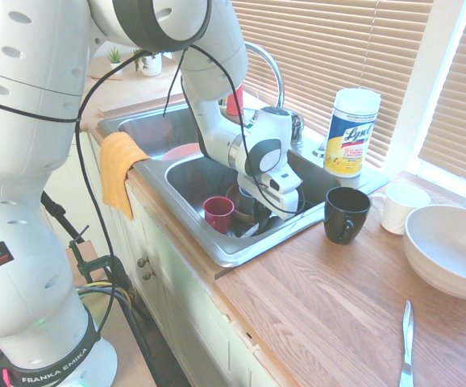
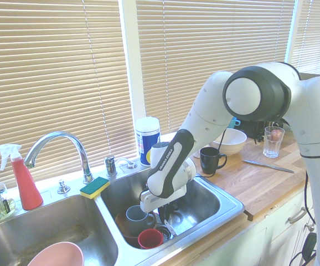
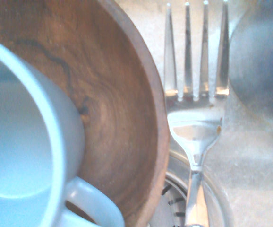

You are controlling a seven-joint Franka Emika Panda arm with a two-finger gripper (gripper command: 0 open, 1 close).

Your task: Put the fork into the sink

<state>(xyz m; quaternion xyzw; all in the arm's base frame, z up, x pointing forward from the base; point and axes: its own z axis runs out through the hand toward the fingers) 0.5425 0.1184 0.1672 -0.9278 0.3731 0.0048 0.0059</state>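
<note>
My gripper [image 1: 253, 216] is down inside the sink [image 1: 191, 173], the steel basin nearer the counter, and is shut on the fork [image 1: 243, 230]. The fork's silver handle slants down from the gripper [image 2: 167, 213] towards the dark round drain [image 2: 165, 230]. The wrist view shows the fork's silver tines [image 3: 195, 94] close over the sink floor [image 3: 254, 179], right beside a brown wooden bowl [image 3: 127, 118]. I cannot tell whether the fork touches the floor.
In the sink a blue-grey mug [image 2: 138, 214] stands in the wooden bowl, with a red cup [image 2: 149, 238] beside it. A black mug [image 1: 346, 214], a Lysol canister [image 1: 351, 131], a white bowl [image 1: 451, 246] and a knife [image 1: 407, 339] are on the counter. The faucet [image 2: 57, 144] arches behind.
</note>
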